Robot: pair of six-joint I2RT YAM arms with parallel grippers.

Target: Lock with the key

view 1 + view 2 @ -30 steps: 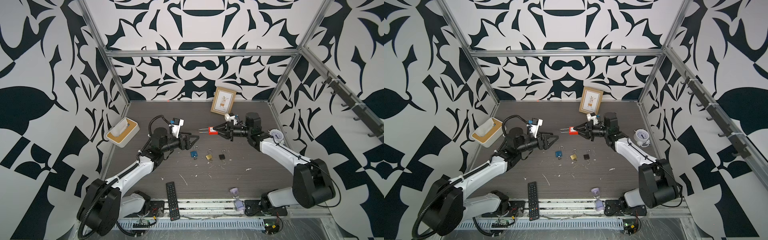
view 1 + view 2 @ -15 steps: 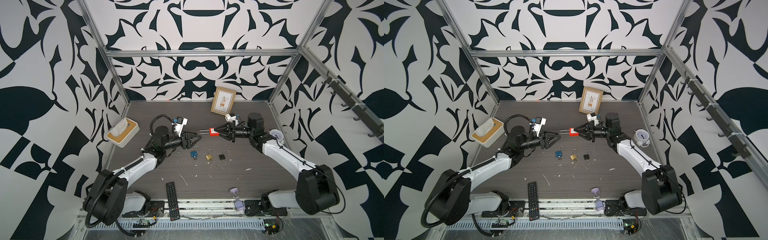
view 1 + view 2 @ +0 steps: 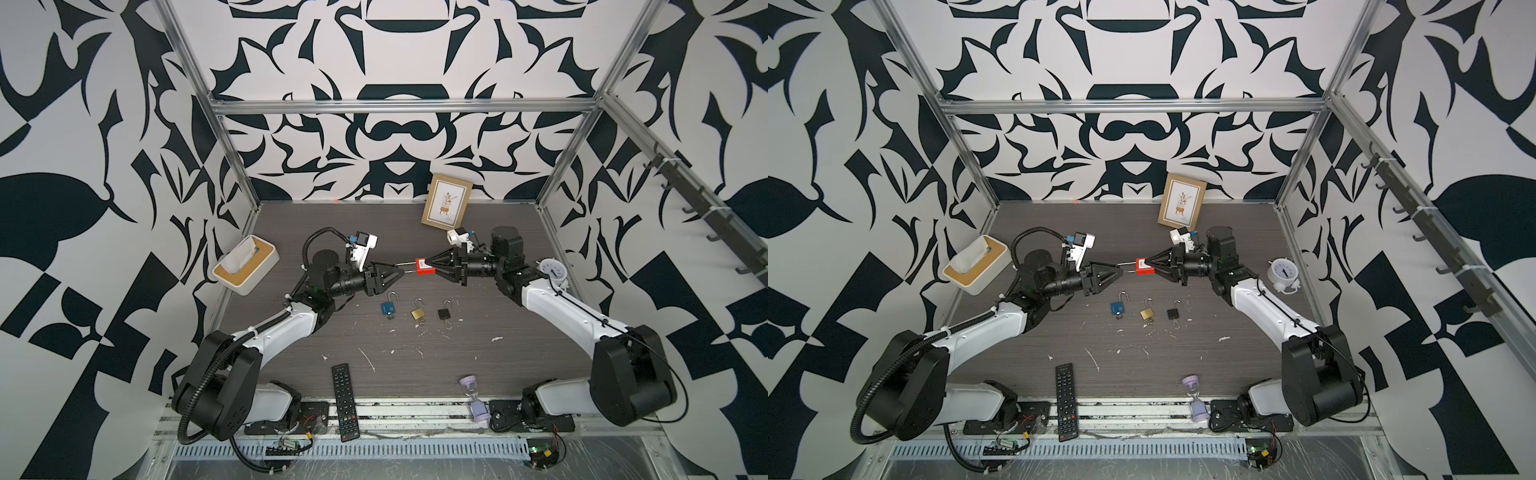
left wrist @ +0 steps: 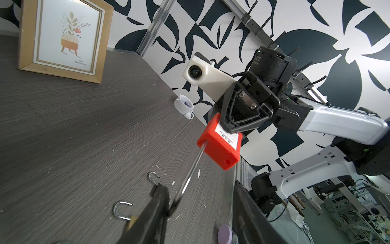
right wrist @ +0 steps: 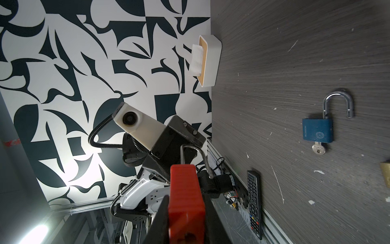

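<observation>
My right gripper (image 3: 431, 264) (image 5: 185, 202) is shut on the body of a red padlock (image 3: 424, 266) (image 3: 1144, 266) (image 4: 219, 145), held above the table. Its long steel shackle (image 4: 190, 177) (image 5: 194, 150) stands open and points at my left gripper (image 3: 403, 271) (image 4: 200, 190). The left jaws are open, one on each side of the shackle's end, which touches one finger (image 4: 162, 196). No key shows on the red padlock. A blue padlock (image 3: 388, 307) (image 5: 317, 132) lies open on the table with a key (image 5: 318, 149) in its base.
An open brass padlock (image 3: 418, 313) and an open black padlock (image 3: 444, 313) lie beside the blue one. A tissue box (image 3: 245, 270) stands at the left, a picture frame (image 3: 446, 206) at the back, a small clock (image 3: 552, 270) at the right. A remote (image 3: 345, 401) and an hourglass (image 3: 473, 399) are at the front.
My left gripper has moved right to the red padlock's shackle, and its jaws have narrowed around it. The right gripper has kept the padlock nearly still.
</observation>
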